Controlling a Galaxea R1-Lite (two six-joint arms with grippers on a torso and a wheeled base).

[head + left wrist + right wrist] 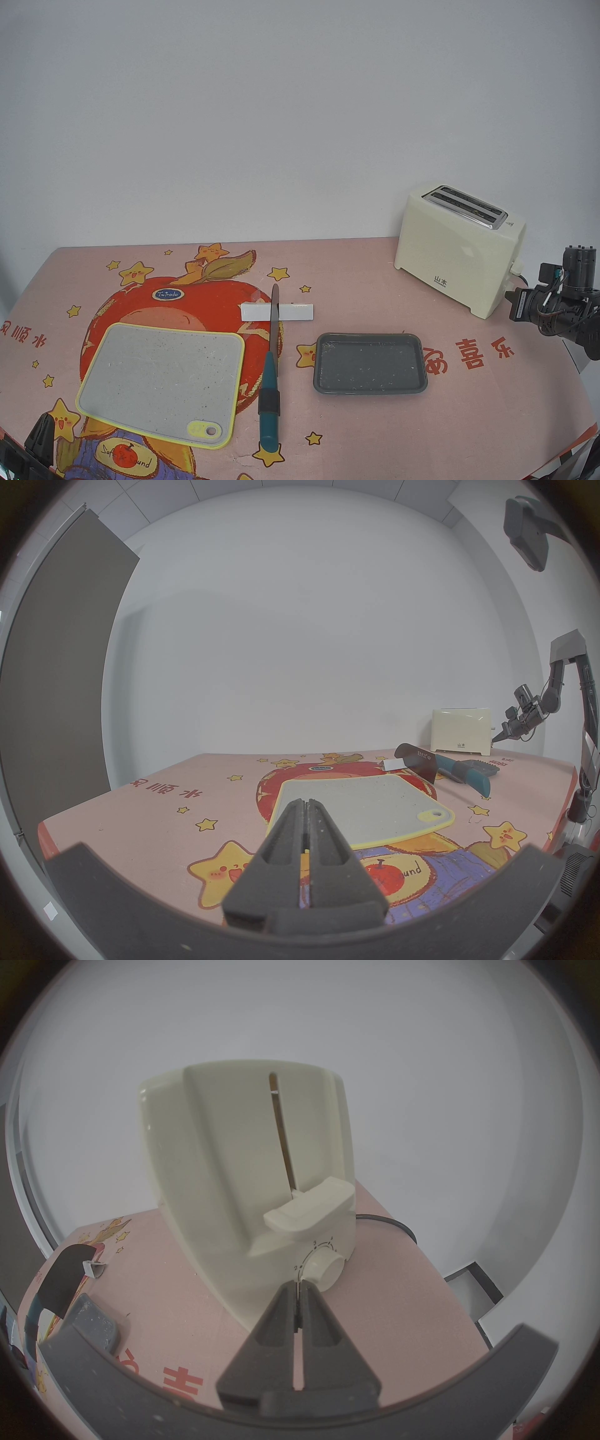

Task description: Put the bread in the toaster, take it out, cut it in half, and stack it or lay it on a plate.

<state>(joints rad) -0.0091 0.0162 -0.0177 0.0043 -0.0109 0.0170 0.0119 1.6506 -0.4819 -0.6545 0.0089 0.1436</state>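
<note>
- Cream plastic toaster (237,1166) stands upright just ahead of the right gripper (299,1290), lever (309,1210) facing it, long axis running away from the tips.
- Right fingers pressed together, beside the dial (328,1267).
- Left gripper (306,811) closed, cutting board (369,805) ahead.

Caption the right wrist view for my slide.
Shut right gripper faces the lever and dial on the toaster.

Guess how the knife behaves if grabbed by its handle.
The knife looks stiff; its broad blade probably makes it tip-heavy, so it may droop. It stands on edge, propped at the white block, so a sideways nudge could topple it. The smooth handle might slip.
</note>
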